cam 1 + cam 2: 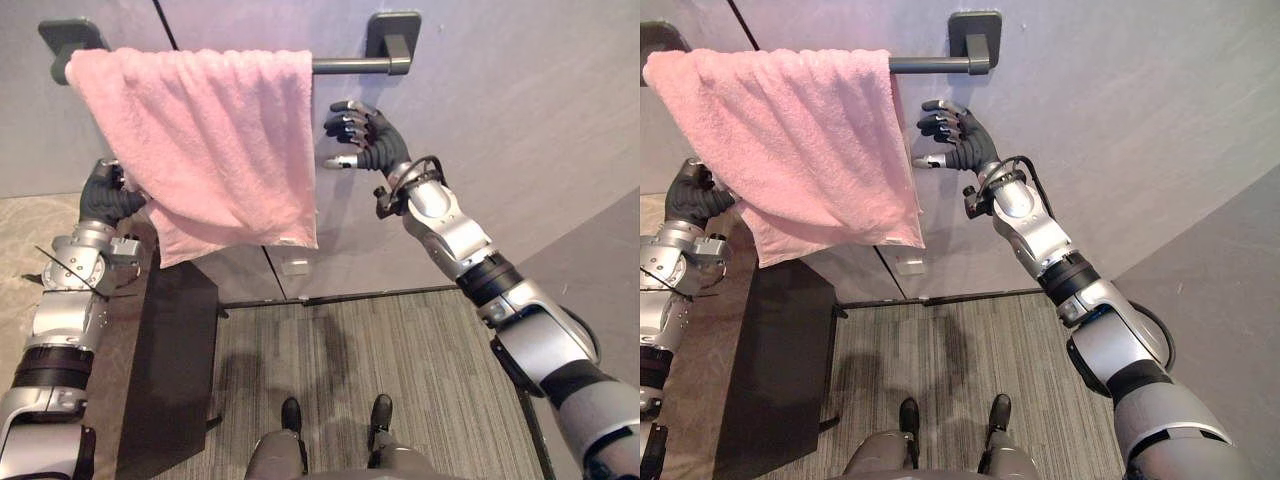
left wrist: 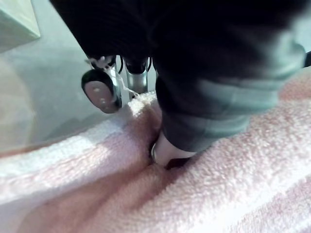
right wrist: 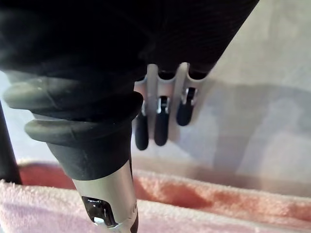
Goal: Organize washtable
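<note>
Two hands flank a pink towel (image 1: 210, 140) in the left eye view. It hangs folded over a dark metal rail (image 1: 350, 66) that runs left to right across the top of the frame, and its cloth is thick looped terry. At centre left, above the brown counter (image 1: 120, 330), the left hand (image 1: 105, 197) curls on the towel's left edge. The right hand (image 1: 362, 135) hovers just right of the free edge, under bare rail. In the right eye view its thumb tip comes nearly to that edge. The left wrist view shows soft pile bunched round a finger. The right wrist view shows straight, relaxed fingers clear of the towel.
</note>
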Tool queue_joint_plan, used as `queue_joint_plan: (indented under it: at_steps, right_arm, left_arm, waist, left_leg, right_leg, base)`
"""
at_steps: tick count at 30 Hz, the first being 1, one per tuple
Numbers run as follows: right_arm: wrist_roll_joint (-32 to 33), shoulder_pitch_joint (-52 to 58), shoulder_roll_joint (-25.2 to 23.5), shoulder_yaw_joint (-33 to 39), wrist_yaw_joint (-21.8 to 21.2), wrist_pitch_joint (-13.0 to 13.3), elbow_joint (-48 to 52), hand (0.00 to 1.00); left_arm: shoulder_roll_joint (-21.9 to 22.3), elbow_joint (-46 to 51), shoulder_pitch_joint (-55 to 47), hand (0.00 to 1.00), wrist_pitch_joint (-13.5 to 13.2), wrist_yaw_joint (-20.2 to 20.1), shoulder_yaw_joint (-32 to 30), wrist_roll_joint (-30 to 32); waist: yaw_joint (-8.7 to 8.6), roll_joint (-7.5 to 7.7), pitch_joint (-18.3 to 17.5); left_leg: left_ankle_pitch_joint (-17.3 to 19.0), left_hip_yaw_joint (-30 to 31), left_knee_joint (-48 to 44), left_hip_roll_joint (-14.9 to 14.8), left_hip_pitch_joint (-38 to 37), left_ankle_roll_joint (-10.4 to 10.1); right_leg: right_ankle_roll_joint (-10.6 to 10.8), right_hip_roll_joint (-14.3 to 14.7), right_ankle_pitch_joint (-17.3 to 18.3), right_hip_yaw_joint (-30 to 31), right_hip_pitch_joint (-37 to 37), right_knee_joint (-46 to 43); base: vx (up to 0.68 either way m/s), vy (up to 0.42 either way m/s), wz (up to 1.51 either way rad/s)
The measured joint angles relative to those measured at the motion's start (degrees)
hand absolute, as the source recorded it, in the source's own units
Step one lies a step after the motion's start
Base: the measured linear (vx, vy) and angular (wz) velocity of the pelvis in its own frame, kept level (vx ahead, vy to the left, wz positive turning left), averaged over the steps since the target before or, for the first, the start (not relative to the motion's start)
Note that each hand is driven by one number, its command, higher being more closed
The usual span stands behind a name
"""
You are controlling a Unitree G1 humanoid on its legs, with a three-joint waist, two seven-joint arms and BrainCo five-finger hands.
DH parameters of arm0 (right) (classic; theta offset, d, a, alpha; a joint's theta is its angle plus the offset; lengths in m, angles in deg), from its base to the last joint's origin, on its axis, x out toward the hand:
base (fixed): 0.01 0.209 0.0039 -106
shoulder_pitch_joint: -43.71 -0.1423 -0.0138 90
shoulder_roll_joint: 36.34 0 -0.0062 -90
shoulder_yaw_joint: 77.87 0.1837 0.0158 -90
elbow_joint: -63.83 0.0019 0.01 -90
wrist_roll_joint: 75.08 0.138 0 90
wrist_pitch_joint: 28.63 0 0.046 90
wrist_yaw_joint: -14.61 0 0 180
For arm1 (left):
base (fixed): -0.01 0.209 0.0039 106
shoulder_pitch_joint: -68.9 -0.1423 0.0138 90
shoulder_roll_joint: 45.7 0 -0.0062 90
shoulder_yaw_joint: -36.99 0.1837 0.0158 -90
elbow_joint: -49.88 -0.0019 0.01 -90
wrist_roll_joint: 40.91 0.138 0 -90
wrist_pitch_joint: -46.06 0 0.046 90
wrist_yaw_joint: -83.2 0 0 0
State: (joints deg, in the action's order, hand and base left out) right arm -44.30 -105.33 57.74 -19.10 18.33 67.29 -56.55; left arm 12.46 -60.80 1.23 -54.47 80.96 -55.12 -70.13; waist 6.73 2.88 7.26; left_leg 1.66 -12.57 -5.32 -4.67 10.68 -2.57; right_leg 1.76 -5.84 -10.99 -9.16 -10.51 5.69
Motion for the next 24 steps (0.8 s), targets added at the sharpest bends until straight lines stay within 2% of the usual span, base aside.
queue_joint_plan:
  at_steps: [12,13,18,24]
  right_arm:
    - [-3.4,-8.21,-8.61,-0.96,1.36,-0.17,-7.5,0.0]
    - [-3.43,-8.21,-8.88,-0.98,1.36,-0.18,-7.6,1.0]
    - [-4.24,-8.67,-10.55,-0.98,1.38,-0.3,-9.46,1.0]
    - [-5.26,-9.22,-10.26,-0.91,1.67,-1.09,-10.01,1.0]
  left_arm:
    - [0.94,-2.35,4.41,1.0,-0.02,2.39,0.2,-0.37]
    - [1.06,-2.35,4.58,1.0,-0.02,2.41,0.21,-0.37]
    - [2.19,-2.35,5.66,1.0,-0.02,2.74,0.22,-0.34]
    - [2.19,-2.35,5.77,1.0,-0.01,3.62,0.21,-0.3]
  waist:
    - [0.46,-0.12,1.72]
    - [0.49,-0.13,1.78]
    - [0.47,-0.14,1.95]
    - [0.48,-0.17,2.08]
  left_leg:
    - [-1.01,1.28,-0.68,-0.52,2.9,-0.47]
    - [-1.04,1.31,-0.68,-0.58,2.9,-0.51]
    - [-1.12,1.37,-0.68,-0.84,2.91,-0.63]
    - [-1.12,1.39,-0.69,-0.86,2.88,-0.64]
  right_leg:
    - [-0.21,0.54,-0.15,-0.29,-1.94,-0.01]
    - [-0.21,0.6,-0.15,-0.31,-1.94,-0.01]
    - [-0.22,0.86,-0.15,-0.28,-1.92,-0.01]
    - [-0.22,0.86,-0.16,-0.27,-1.88,-0.01]
  base:
    - [-0.01,-0.004,0.04]
    - [0.0,0.0,0.0]
    - [0.0,0.0,0.0]
    - [0.0,0.0,0.0]
